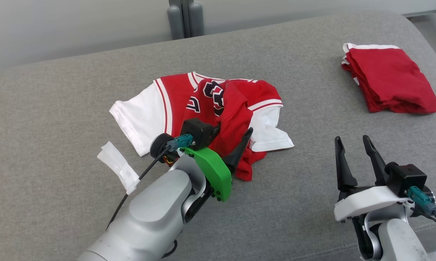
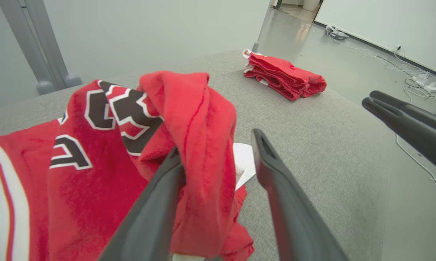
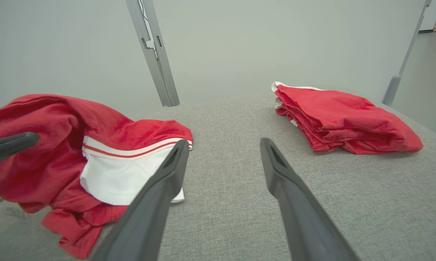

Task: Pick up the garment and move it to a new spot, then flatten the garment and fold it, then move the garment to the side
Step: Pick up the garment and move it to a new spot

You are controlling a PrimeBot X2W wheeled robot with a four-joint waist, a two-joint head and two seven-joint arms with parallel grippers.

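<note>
Head view: crumpled red-and-white lettered jersey (image 1: 218,105) lies mid grey fabric surface (image 1: 58,108), flatten, fold and side-move all pending; left claw (image 2: 217,143) wide, red fold loose between its jaws; right claw (image 1: 352,139) wide, empty.

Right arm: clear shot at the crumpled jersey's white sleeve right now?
Probably yes. The right gripper is open, and bare grey surface lies between it and the white sleeve of the jersey. The left gripper, at the red fold alongside, may crowd it.

Garments: two, one crumpled jersey (image 1: 203,105) and one folded pile (image 1: 392,83). Grippers: two, left gripper (image 2: 216,143) and right gripper (image 1: 352,139). Paper strip (image 1: 118,166): one.
</note>
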